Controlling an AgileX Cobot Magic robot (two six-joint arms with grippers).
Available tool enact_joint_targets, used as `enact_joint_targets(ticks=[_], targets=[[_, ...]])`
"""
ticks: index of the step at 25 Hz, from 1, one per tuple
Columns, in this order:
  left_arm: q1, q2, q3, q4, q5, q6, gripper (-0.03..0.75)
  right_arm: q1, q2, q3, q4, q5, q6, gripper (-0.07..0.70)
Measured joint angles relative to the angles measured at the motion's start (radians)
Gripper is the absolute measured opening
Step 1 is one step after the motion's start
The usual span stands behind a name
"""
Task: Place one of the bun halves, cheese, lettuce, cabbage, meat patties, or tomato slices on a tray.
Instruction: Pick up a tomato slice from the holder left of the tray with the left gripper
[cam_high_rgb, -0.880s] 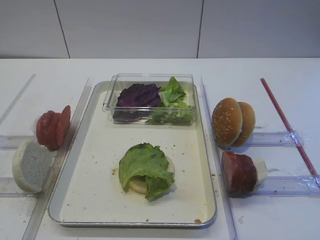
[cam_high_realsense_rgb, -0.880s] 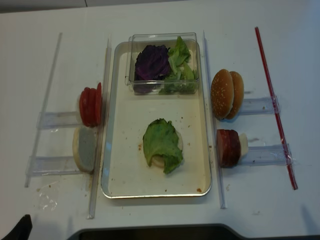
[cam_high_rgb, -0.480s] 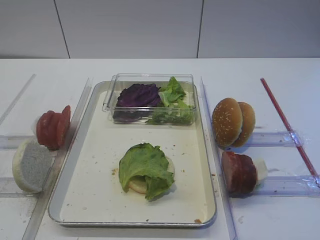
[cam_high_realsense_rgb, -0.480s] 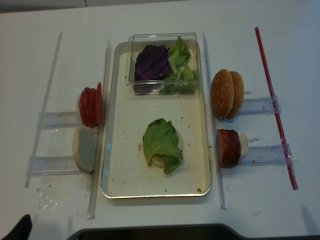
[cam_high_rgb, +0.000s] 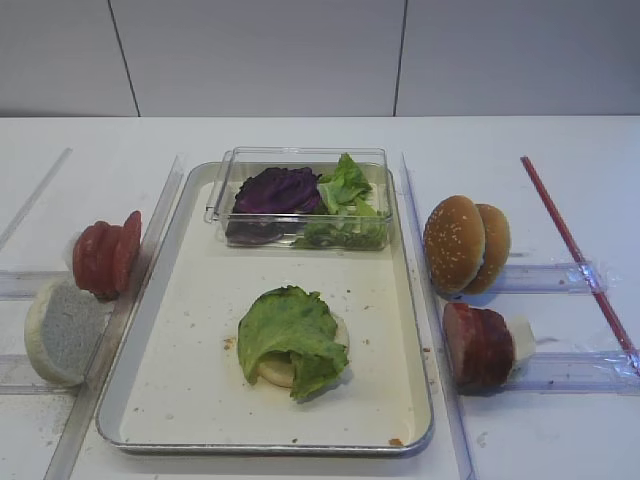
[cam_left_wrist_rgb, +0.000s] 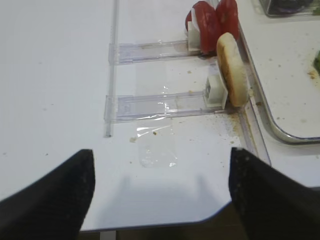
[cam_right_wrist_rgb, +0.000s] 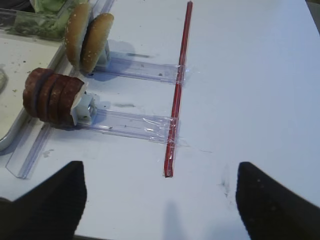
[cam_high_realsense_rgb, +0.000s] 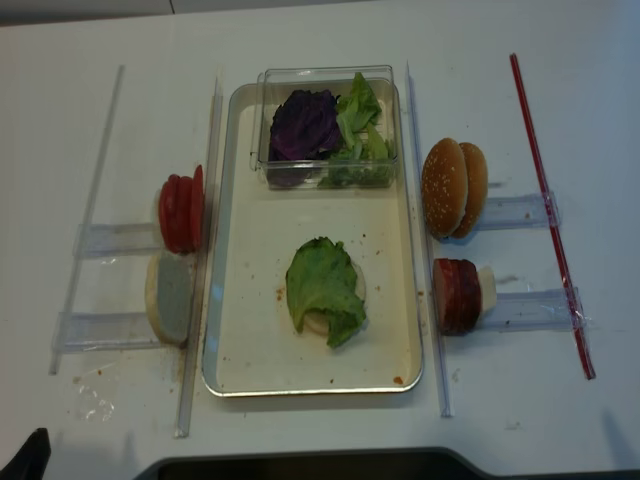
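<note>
The large rectangular silver metal tray (cam_high_rgb: 150, 340) lies with its long axis running from the near table edge to the far one. On its cream floor a ruffled light-green lettuce leaf (cam_high_rgb: 290, 335) covers a pale round bun half (cam_high_rgb: 275, 370). At the far end sits a clear plastic box (cam_high_rgb: 300, 160) holding dark purple cabbage (cam_high_rgb: 278, 190) and more green leaves. Left of the tray, flat orange-red tomato slices (cam_high_rgb: 105, 258) stand on edge; right of it stand sesame-seeded bun tops (cam_high_rgb: 465, 243) and dark reddish-brown meat patties (cam_high_rgb: 478, 345). The left gripper (cam_left_wrist_rgb: 160, 195) hangs with jaws spread wide, holding nothing; the right gripper (cam_right_wrist_rgb: 160, 195) likewise.
</note>
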Motion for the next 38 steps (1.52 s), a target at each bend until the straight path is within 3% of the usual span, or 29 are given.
enact_joint_targets(ticks=[28, 38], targets=[[0.000, 0.000, -0.002, -0.014, -0.009, 0.006, 0.508, 0.000, 0.000, 0.000, 0.000, 0.002, 0.000, 0.616], [0.000, 0.031, -0.094, -0.015, -0.021, 0.015, 0.508, 0.000, 0.000, 0.000, 0.000, 0.002, 0.000, 0.616]])
